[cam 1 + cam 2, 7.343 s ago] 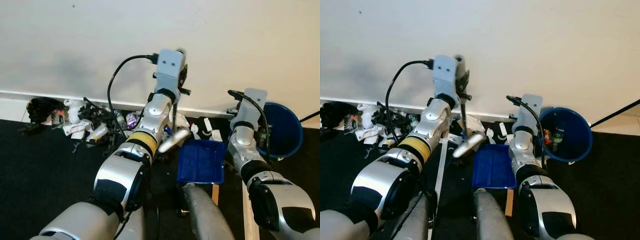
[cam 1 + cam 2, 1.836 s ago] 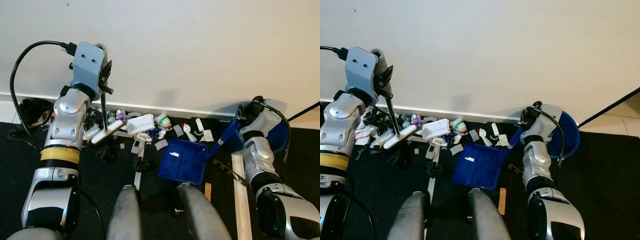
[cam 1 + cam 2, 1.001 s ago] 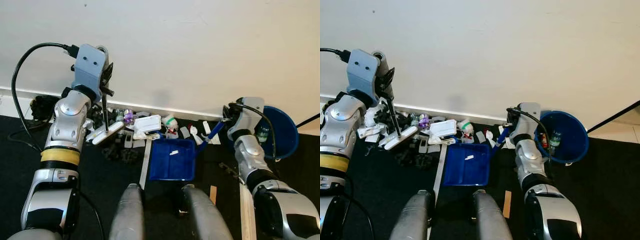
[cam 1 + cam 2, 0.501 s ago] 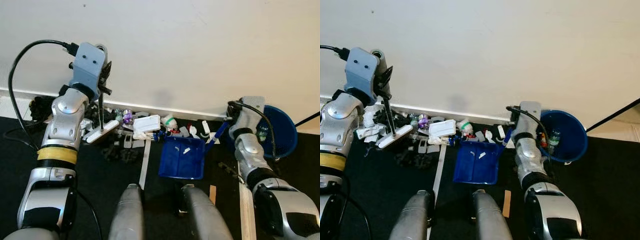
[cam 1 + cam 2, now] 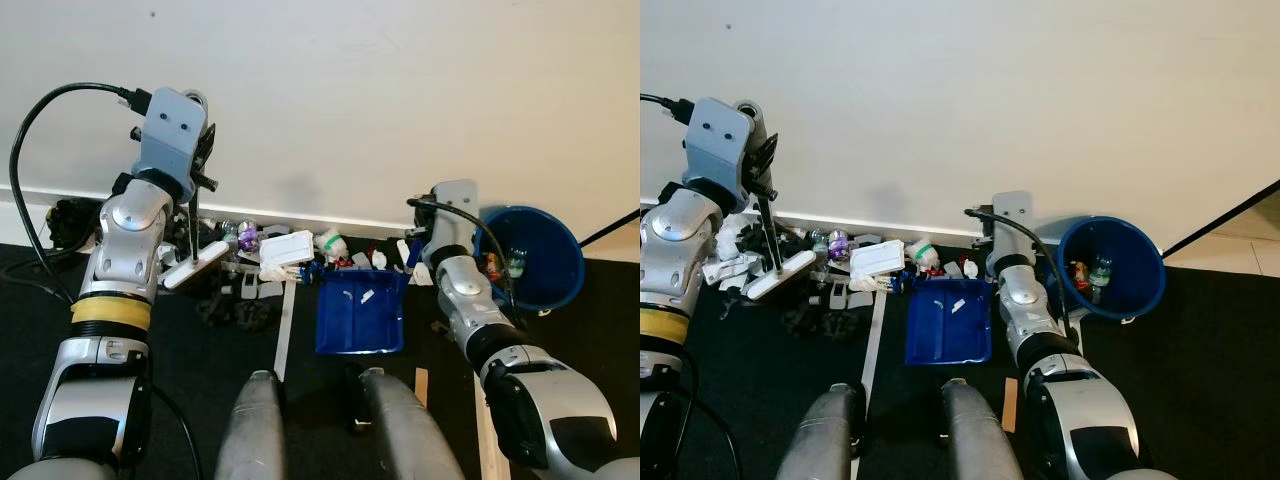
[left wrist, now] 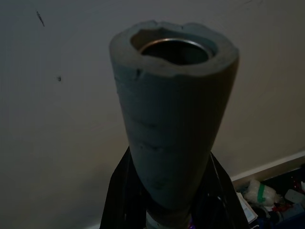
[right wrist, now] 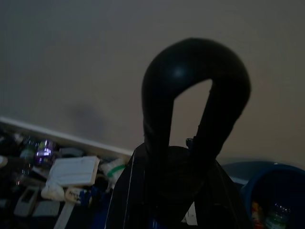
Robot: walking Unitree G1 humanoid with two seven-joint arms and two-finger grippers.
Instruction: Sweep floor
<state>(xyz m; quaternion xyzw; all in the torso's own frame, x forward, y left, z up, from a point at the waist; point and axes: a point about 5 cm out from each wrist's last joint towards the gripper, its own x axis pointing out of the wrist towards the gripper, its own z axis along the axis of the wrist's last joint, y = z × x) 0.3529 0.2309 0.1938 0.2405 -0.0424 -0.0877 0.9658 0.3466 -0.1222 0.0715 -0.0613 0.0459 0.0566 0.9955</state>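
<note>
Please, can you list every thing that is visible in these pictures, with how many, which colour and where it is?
dustpan: one, blue, on the floor in front of the robot, a few white scraps in it
broom: one, white head, thin dark stick, at the litter by the wall
litter: many small pieces, mostly white, along the foot of the wall
bucket: one, blue, on the robot's right, bottles inside
floor: black
wall: white
left gripper: black, closed on the broom's grey handle
right gripper: black, closed on the dustpan's black loop handle
</note>
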